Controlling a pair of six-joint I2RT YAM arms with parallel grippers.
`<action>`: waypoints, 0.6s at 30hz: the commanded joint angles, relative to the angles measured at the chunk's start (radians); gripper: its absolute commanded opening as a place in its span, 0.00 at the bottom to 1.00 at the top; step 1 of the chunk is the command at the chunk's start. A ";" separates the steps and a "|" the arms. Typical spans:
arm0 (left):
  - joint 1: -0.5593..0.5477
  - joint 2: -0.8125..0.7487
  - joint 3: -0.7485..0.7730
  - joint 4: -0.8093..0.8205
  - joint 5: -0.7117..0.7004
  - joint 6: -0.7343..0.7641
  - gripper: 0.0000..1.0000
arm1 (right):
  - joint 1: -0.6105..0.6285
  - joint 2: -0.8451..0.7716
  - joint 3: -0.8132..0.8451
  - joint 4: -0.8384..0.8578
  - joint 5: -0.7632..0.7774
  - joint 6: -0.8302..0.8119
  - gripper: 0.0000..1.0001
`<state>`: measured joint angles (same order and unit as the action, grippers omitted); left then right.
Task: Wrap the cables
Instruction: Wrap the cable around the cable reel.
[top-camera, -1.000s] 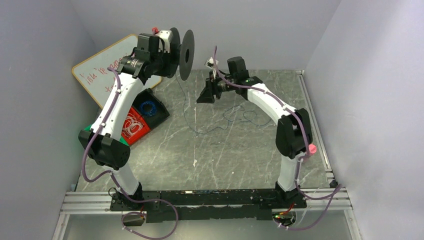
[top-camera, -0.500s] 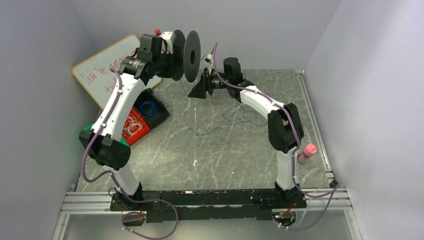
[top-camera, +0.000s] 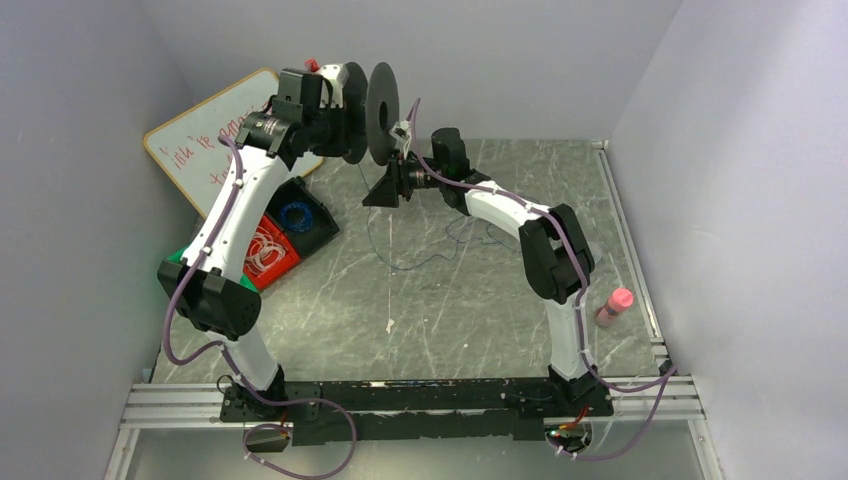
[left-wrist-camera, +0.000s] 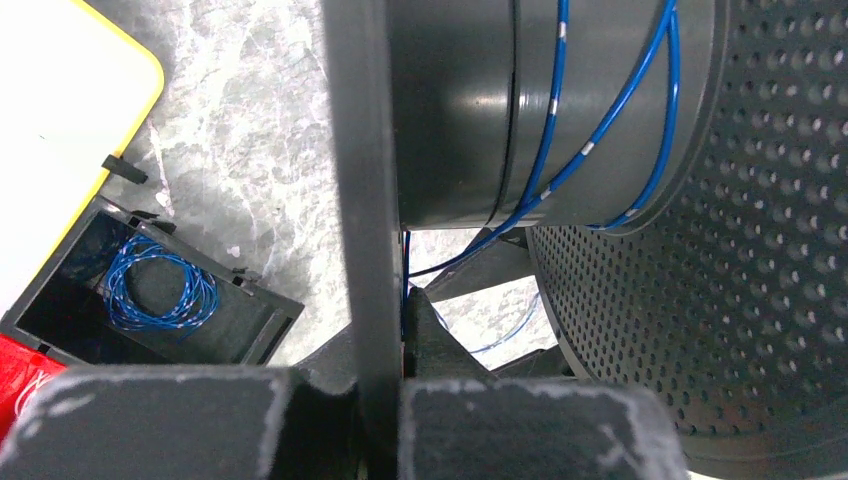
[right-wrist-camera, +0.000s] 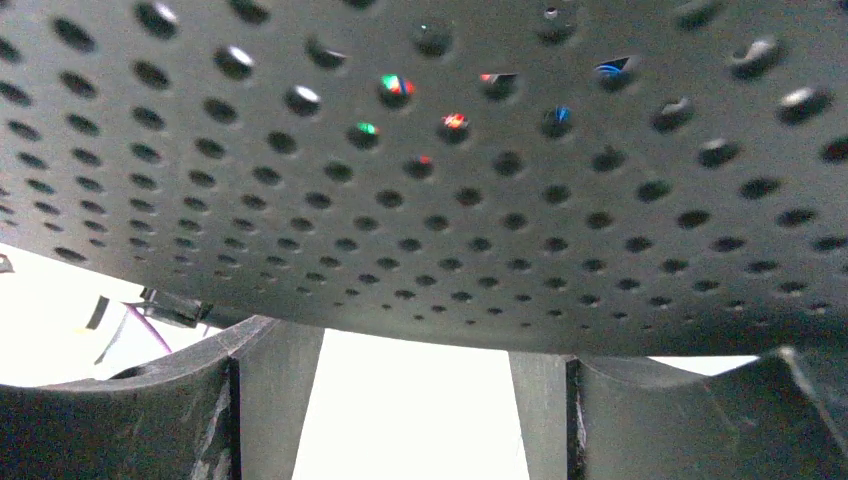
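Observation:
A black spool (top-camera: 372, 108) hangs high at the back left, and my left gripper (top-camera: 342, 98) is shut on its near flange (left-wrist-camera: 362, 200). A few turns of the thin blue cable (left-wrist-camera: 560, 130) lie around the hub (left-wrist-camera: 455, 110). From there a strand drops past the flange and straggles over the table (top-camera: 440, 245). My right gripper (top-camera: 385, 188) is open just under the spool's perforated outer flange (right-wrist-camera: 420, 170). Nothing lies between its fingers (right-wrist-camera: 270, 400). In the left wrist view my left gripper (left-wrist-camera: 385, 400) pinches the flange edge-on.
A black box (top-camera: 300, 218) with a small blue coil (left-wrist-camera: 160, 295) sits beside a red tray (top-camera: 262, 250) of whitish coils at the left. A whiteboard (top-camera: 205, 135) leans at the back left. A pink bottle (top-camera: 615, 305) stands by the right arm's elbow.
My right arm has swung left, up to the spool's outer flange, and its jaws have widened. The spool has turned slightly in the left gripper. The pink bottle is now uncovered.

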<state>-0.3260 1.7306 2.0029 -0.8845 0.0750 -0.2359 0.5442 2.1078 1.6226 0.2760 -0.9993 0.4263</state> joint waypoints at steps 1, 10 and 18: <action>-0.011 -0.028 0.065 0.088 0.064 -0.046 0.02 | 0.013 0.004 -0.012 0.115 0.008 0.075 0.67; -0.012 -0.017 0.079 0.081 0.110 -0.069 0.02 | 0.011 0.041 -0.051 0.280 0.022 0.233 0.34; 0.013 -0.016 0.129 0.049 0.125 -0.077 0.02 | -0.058 0.026 -0.092 0.266 -0.019 0.272 0.00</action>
<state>-0.3168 1.7348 2.0449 -0.9180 0.1009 -0.2798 0.5278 2.1544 1.5642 0.5251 -0.9817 0.6662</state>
